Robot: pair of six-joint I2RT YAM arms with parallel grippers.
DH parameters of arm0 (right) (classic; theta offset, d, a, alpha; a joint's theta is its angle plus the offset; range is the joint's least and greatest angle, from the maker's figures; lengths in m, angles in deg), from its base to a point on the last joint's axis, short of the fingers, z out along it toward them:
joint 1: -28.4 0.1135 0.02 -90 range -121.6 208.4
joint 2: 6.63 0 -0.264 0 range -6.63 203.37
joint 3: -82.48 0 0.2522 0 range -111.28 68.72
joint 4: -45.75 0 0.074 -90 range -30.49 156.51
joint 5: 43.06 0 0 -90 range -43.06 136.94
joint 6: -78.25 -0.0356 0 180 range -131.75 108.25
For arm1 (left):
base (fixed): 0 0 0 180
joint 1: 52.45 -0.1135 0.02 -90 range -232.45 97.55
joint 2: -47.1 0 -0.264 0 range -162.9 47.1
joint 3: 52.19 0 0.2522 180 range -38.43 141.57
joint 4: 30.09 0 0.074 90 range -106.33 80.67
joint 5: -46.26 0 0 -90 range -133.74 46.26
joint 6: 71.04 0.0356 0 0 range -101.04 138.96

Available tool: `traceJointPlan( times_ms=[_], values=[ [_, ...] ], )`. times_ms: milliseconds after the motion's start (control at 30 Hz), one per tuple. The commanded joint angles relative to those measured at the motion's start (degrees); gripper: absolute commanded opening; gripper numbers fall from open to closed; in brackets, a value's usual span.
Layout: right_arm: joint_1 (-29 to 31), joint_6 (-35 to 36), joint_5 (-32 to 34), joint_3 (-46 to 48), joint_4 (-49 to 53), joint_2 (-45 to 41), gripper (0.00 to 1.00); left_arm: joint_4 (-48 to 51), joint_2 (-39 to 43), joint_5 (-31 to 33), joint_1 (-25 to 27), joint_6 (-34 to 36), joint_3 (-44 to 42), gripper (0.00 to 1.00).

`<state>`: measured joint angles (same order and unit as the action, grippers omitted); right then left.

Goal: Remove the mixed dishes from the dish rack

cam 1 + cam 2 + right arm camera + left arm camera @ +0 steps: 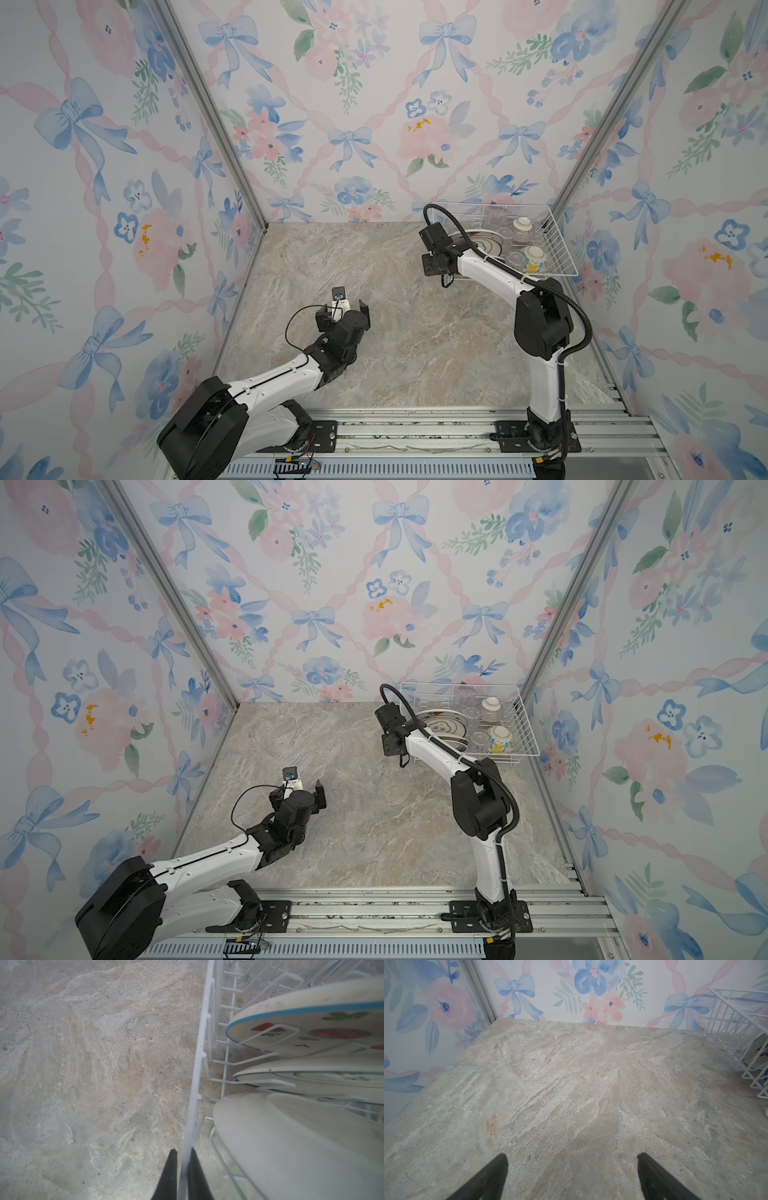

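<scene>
While the white wire dish rack [561,239] stands loaded at the far right corner of the marbled surface [395,311], its rim is pinched by the closed right claw [182,1150], presumably to shift it. The left claw [572,1157] is held wide open, empty.

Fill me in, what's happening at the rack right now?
The right gripper is shut on a rim wire of the dish rack, not on any dish. The plates, two upturned bowls and glass cups all sit inside the rack; nothing is unloaded yet. The left gripper hangs open and empty above the table.
</scene>
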<state>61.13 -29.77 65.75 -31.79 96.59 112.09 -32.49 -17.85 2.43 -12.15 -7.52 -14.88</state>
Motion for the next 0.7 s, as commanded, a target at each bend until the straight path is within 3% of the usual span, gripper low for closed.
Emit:
traceJointPlan(
  times_ms=[0, 400, 667],
  values=[
    [3.0, 0.4, -5.7, 2.9, 3.8, -0.4, 0.02, 0.2, 1.3, 2.3, -0.7, -1.6, -1.1, 0.98],
    [6.1, -2.7, -13.5, 5.4, 5.3, -4.1, 0.00, 0.2, 0.5, 2.0, -2.0, -2.9, -1.4, 0.98],
    [11.4, -7.5, -15.8, 4.7, 5.0, -4.8, 0.00, 0.7, 0.8, 3.5, -2.4, -3.9, -1.7, 0.98]
  ],
)
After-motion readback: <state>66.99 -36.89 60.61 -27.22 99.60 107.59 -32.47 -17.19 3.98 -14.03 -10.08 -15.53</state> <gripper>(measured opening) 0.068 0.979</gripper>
